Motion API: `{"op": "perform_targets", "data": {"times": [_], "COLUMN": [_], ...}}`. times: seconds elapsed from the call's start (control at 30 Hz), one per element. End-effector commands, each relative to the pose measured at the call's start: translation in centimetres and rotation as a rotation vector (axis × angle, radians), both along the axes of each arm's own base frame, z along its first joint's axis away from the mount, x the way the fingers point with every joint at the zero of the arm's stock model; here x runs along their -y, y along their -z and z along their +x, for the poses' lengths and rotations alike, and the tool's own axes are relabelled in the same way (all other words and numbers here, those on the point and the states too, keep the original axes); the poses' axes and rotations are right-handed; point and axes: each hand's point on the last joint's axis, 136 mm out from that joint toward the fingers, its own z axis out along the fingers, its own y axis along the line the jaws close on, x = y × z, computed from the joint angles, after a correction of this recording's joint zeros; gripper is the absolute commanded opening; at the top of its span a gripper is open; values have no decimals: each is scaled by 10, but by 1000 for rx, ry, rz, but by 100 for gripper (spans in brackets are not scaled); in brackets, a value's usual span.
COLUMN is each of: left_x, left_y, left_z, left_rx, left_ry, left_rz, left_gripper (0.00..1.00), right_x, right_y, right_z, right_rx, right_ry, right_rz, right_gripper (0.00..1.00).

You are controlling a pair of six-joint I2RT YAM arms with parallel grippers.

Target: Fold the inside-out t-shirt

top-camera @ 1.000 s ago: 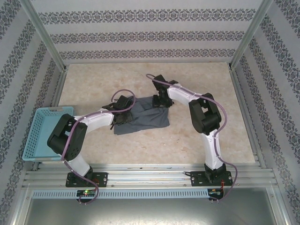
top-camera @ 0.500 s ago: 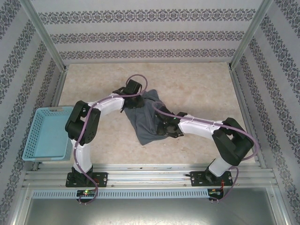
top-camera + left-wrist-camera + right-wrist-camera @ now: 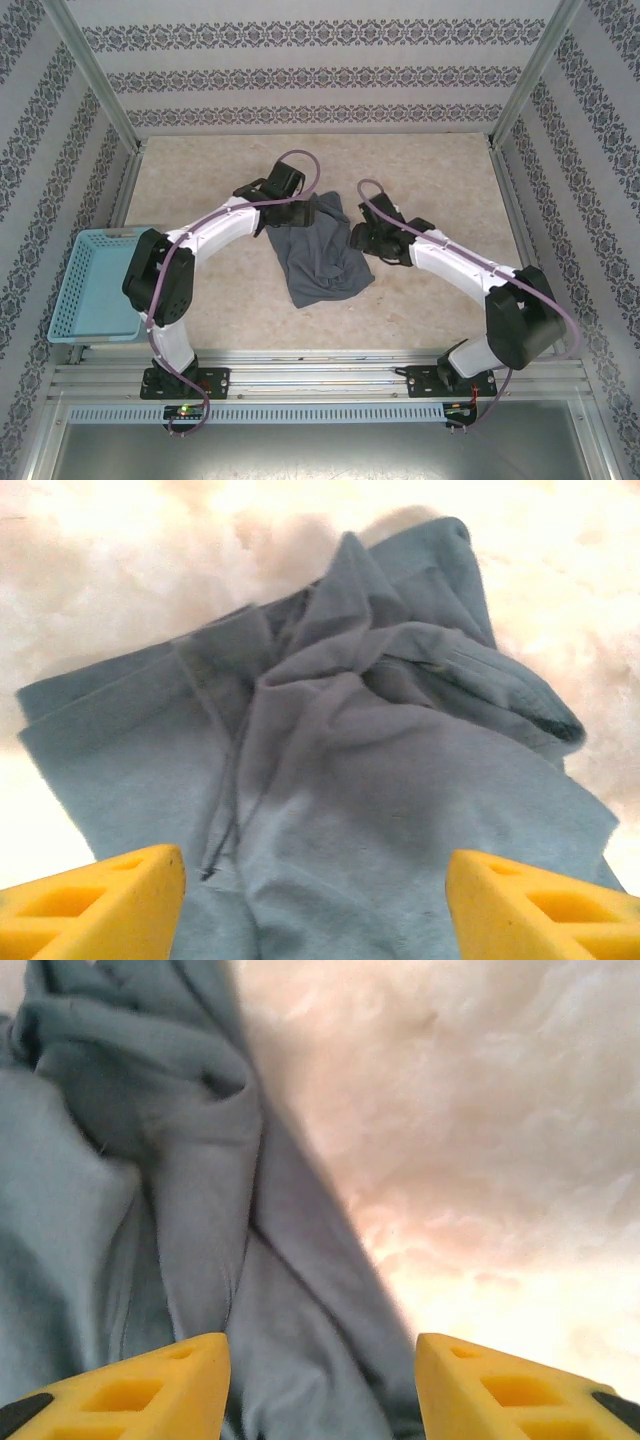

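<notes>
The inside-out t-shirt (image 3: 320, 255) reads plain dark slate-grey from above and a paler blue-grey up close. Under it, the table (image 3: 430, 300) is beige with cream marbling. Off to one side sits a light-blue mesh basket (image 3: 118, 234). The walls (image 3: 320, 70) run white with bands of dark floral print. Both arms, left arm (image 3: 215, 232) and right arm (image 3: 455, 265), are white with black joints and trail purple cables (image 3: 300, 160). The left gripper (image 3: 315, 905) and right gripper (image 3: 320, 1390) have bright yellow fingers (image 3: 100, 905). The right's are black at the outer corners.
</notes>
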Motion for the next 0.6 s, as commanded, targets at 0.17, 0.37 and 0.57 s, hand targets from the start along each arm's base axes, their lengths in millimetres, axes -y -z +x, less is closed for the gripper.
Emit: {"op": "perform_targets", "data": {"times": [0.17,0.37,0.57], "left_x": [16,21,25], "left_y": [30,51,52], "left_z": [12,20,24], "left_rx": [-59,-96,-104], "left_ry": [33,30,21], "left_rz": [126,156,141], "left_gripper": [72,64,38], "right_x": [-7,-5,-3], "right_y": [4,15,19], "right_z": [15,10,7], "right_rx": [-3,-15,-22], "right_ry": [-52,-50,-52], "right_rz": [40,35,28], "right_gripper": [54,54,55]}}
